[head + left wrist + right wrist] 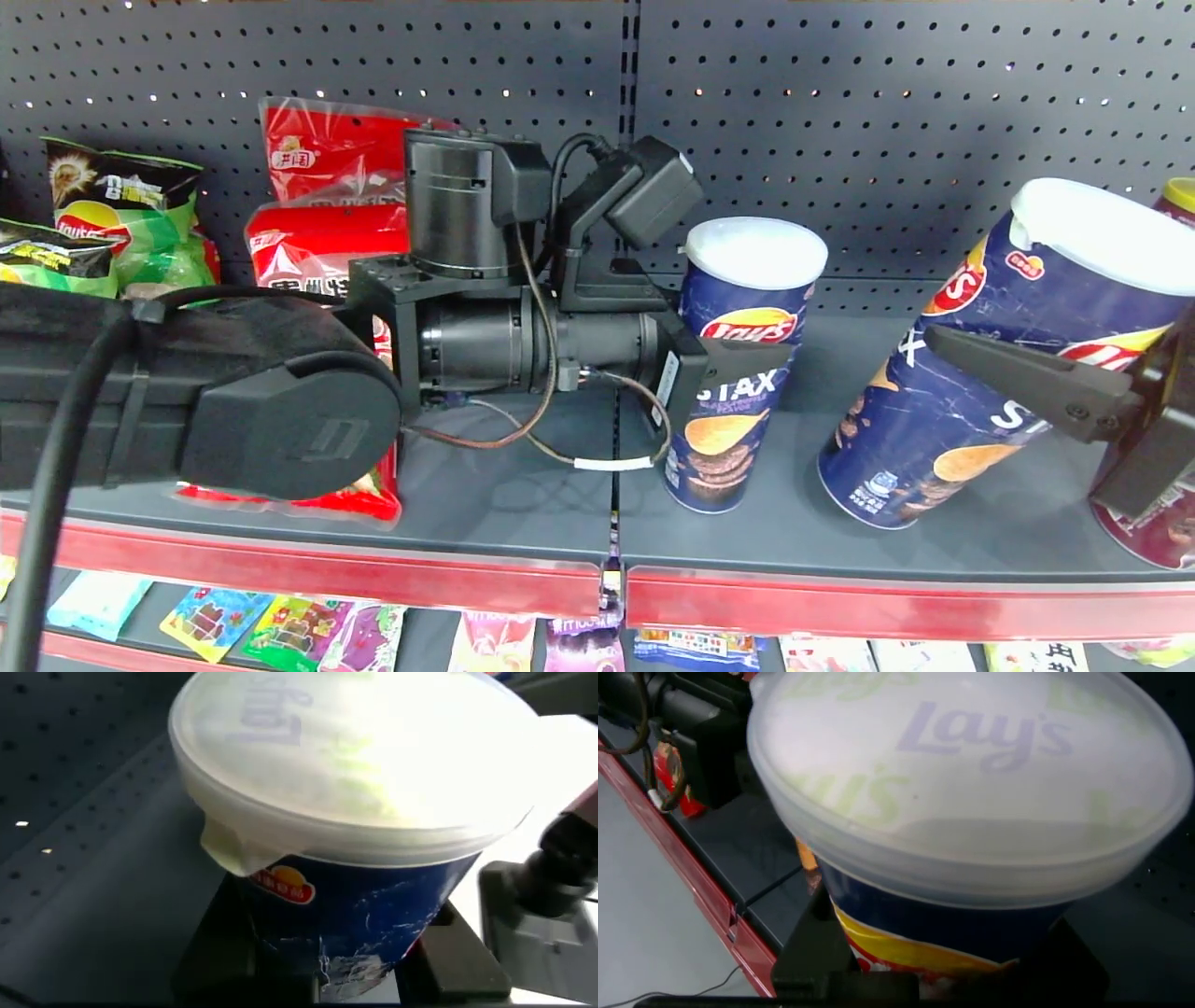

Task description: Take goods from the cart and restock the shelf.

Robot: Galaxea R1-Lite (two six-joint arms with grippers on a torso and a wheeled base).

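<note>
ok so the left pincer [738, 369] [346, 971] is clamped round the middle of a blue chip tube, call it the left can [724, 439]. One finger lies across the front label, the other's hidden behind the tube. That can stands upright on the grey shelf [523, 504], white lid up, base flat on the deck. The left wrist camera looks down at a slant on the left can [355, 765], with the dark fingers [229, 952] hugging it on both sides below the lid.

Off past that pincer's fingertips, well apart from it, the right pincer [1008, 369] [943, 971] has a tight hold on its own blue tube, the right can [943, 411], gripped around the upper half. This one's tilted: the lid leans back toward the right pincer's wrist and the bottom rim is down at the shelf deck, though I can't tell if it's actually touching. Same deal in the right wrist camera, the right can [971, 775] seen from above with fingers [813, 952] either side.

Just behind the right pincer stands a dark red can [1158, 532] with a yellow lid. Back along the left pincer's arm, red snack bags [317, 187] and green chip bags [121, 224] lean on the pegboard [887, 112].
</note>
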